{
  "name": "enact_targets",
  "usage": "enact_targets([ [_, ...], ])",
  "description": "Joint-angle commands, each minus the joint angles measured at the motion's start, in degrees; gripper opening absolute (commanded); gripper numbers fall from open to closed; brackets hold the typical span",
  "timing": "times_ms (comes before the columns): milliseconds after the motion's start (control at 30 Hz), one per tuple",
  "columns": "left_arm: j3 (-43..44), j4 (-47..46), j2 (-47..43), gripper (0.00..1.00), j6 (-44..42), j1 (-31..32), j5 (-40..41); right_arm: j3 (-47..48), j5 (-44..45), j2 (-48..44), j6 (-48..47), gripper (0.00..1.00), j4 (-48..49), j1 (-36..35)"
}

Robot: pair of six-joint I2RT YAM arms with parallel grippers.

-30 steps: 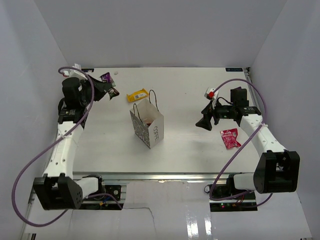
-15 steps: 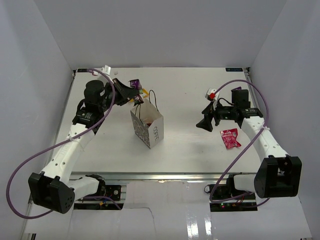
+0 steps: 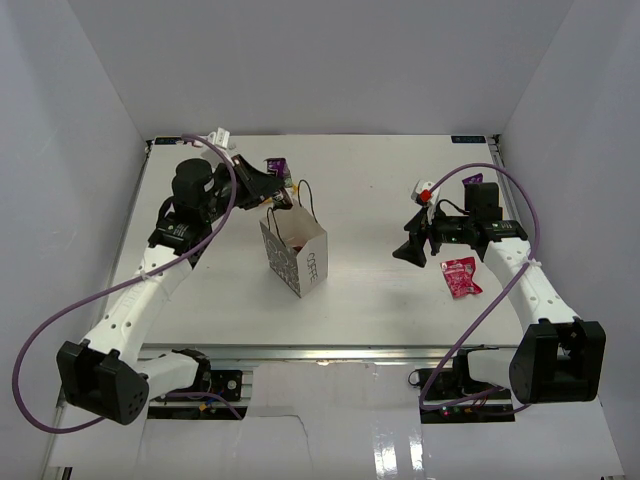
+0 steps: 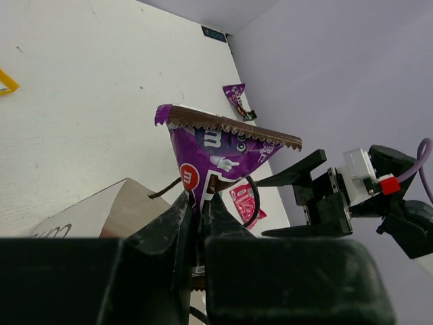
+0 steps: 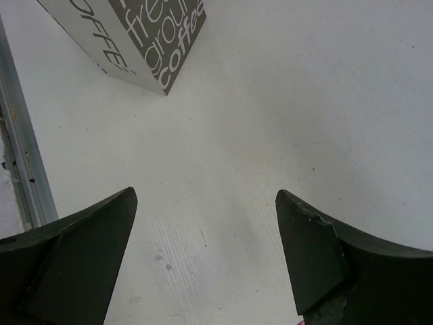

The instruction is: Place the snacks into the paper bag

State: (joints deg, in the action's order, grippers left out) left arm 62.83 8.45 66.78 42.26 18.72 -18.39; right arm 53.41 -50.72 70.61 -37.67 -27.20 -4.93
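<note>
Above the bag [image 3: 300, 262] — swung in from the far-left corner of the counter [image 3: 370, 290] — the left claw [image 4: 201, 203] clenches the purple packet [image 4: 216, 145], seemingly ready to drop.

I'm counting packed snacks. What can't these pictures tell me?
Paper bag contents: top view, its walls hide all but a reddish scrap.
Yellow wrapper: left wrist view, cut by the left edge; top view, mostly behind the left gripper holding the purple M&M's packet.
</note>
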Motion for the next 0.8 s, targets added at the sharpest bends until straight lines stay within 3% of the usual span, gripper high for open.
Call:
enact_targets([
  [0, -0.8, -3.2, 0.4, 0.15, -3.7, 0.3, -5.8, -0.6, -1.1, -0.7, -0.2, 0.89, -0.1, 0.2],
  [200, -3.0, -3.5, -0.1, 0.15, -5.5, 0.3, -8.8, -1.2, -0.9, -1.2, -1.1, 0.89, -0.3, 0.2],
  [533, -4.4, -3.8, -0.2, 0.52, -6.4, 0.3, -10.7, -1.0, -0.3, -0.7, -1.9, 0.89, -0.6, 0.2],
  [700, 0.9, -3.4, 0.9, 0.61, -8.8, 0.3, -9.6, 2.2, 1.0, 0.6, -6.4, 0.91, -5.8, 0.3],
  [767, 3.4, -2.0, 1.4, 0.63, -10.5, 0.3, -8.4, 5.5, 2.0, 1.6, -13.5, 0.92, -10.0, 0.3],
])
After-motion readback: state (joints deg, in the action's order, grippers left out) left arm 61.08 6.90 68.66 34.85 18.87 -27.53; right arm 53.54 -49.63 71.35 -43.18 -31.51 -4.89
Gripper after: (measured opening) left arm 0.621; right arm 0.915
